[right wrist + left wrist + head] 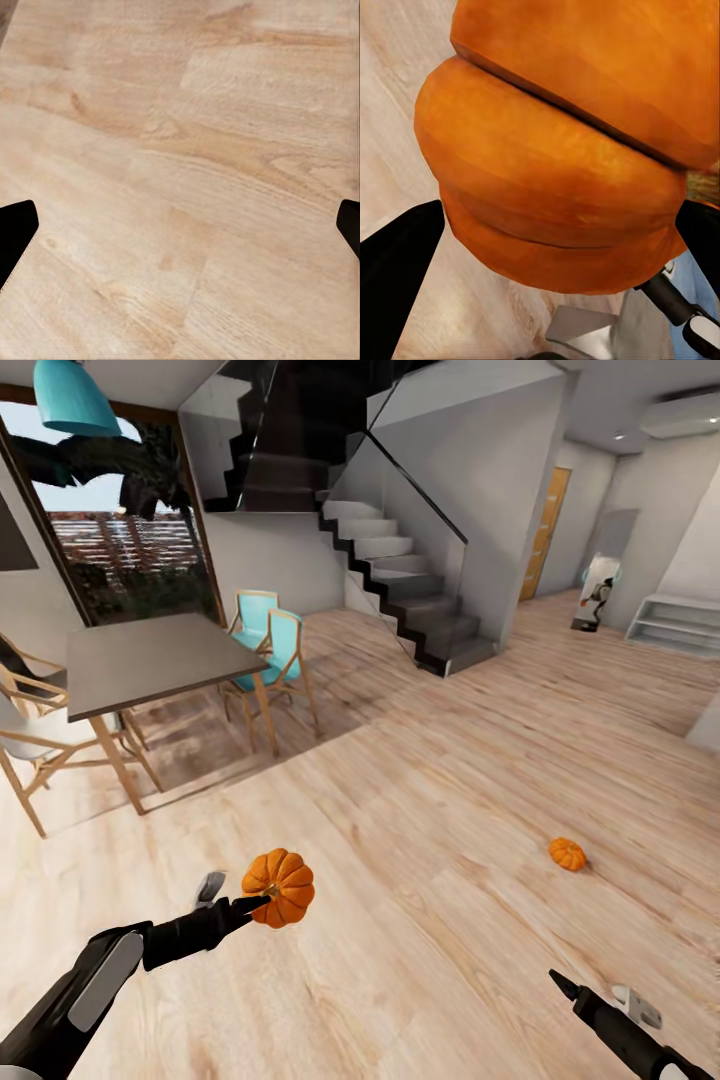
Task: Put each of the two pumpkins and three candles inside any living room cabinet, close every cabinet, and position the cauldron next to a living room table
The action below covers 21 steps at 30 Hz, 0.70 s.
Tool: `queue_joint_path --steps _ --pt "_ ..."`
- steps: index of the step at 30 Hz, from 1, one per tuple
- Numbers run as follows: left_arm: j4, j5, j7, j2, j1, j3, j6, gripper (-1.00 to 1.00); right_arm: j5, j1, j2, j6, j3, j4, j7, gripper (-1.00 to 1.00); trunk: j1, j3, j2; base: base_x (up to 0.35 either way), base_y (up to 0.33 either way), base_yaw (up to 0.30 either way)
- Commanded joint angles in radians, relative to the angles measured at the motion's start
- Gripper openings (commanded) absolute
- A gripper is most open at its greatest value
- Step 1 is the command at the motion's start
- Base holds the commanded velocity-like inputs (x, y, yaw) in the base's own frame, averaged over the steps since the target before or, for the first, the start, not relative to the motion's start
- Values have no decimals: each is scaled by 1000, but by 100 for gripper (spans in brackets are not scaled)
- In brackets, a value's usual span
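Two orange pumpkins show in the head view: one pumpkin (279, 886) is held up off the wooden floor (420, 920) at the tip of the left gripper (250, 905), and the second pumpkin (567, 853) lies on the floor well apart from it, further ahead and toward the robot's right. The left wrist view confirms the grip, with the held pumpkin's (570, 150) ribbed skin pressed between the black fingers (397, 262) at either side, so that gripper is pinching the pumpkin. The right gripper (580, 995) hangs low over bare floor boards, and the right wrist view shows its fingertips (15, 229) spread wide at the two edges with nothing but floor (180, 180) between them. Beyond the left arm stands a grey-topped dining table (150, 660) with wooden legs, with blue-seated chairs (270, 645) behind it. A dark staircase (400, 575) rises further back.
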<state>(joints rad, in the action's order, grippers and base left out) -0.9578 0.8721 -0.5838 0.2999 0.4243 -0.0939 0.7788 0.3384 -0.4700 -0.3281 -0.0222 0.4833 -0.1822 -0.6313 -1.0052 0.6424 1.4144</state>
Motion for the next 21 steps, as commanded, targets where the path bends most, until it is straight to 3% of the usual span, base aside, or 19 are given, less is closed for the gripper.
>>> queue_joint_path --steps 1,21 --pt "-1 16 1 1 1 -1 8 -100 7 -1 0 -2 0 1 -4 100 -1 1 0 331 0 -280" --pt "-1 16 1 1 1 -1 8 -100 5 -1 0 -2 0 1 -3 100 -1 1 0 331 0 -280"
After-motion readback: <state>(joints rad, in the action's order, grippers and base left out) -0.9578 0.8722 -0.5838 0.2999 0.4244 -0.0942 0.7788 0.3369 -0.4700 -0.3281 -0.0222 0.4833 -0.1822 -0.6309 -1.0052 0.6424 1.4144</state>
